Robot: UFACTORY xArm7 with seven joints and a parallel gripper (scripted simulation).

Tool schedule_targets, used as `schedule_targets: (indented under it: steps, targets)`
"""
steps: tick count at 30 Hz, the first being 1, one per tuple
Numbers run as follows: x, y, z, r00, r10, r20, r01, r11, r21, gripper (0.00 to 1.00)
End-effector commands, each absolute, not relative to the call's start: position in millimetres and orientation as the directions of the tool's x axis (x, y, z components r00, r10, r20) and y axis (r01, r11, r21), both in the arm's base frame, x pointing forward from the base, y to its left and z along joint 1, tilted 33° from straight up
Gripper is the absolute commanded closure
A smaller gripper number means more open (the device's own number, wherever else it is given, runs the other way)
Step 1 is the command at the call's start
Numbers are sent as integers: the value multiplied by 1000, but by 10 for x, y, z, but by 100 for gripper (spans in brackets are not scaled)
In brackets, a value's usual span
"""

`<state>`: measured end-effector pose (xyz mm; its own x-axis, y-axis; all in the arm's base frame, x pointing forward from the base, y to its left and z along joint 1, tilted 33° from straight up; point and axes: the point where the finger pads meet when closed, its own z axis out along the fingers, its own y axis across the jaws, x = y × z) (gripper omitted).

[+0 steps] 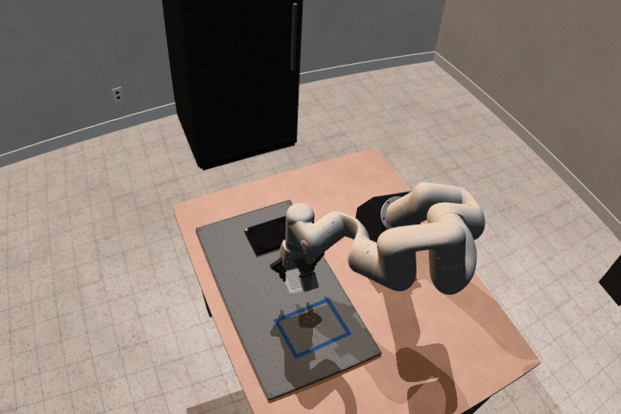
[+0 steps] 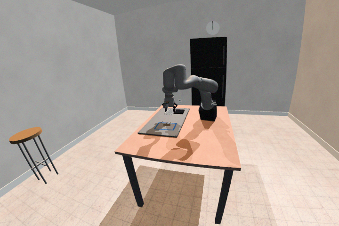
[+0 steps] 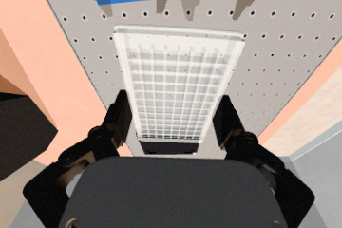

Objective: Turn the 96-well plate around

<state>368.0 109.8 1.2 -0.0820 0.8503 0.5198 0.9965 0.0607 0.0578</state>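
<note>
My gripper (image 3: 173, 104) is shut on the clear 96-well plate (image 3: 176, 85), gripping it by its long sides, and holds it in the air above the grey perforated deck (image 1: 282, 292). In the top view the plate (image 1: 294, 281) hangs between the black nest N1 (image 1: 267, 235) and the blue taped outline B1 (image 1: 311, 327). In the exterior view the plate (image 2: 168, 111) is just left of the nest (image 2: 181, 110). In the wrist view the plate's far right corner looks cut off, while its near end is visible just above the gripper body.
The deck lies on a salmon table top (image 2: 191, 138). The arm's black base (image 2: 207, 113) stands at the back right of the table. A black cabinet (image 1: 233, 78) stands behind the table and a stool (image 2: 28, 149) stands far left on the floor.
</note>
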Motion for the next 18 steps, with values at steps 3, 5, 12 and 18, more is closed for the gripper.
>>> schedule_targets:
  steps: [3, 5, 12, 18]
  targets:
    - [3726, 864, -121, -352, 788, 505, 936, 286, 206, 100]
    - [3733, 807, -155, -413, 768, 490, 910, 338, 239, 100]
    - [3749, 665, -241, -559, 701, 443, 829, 460, 317, 100]
    - [3769, 494, -343, -712, 596, 371, 702, 591, 399, 100]
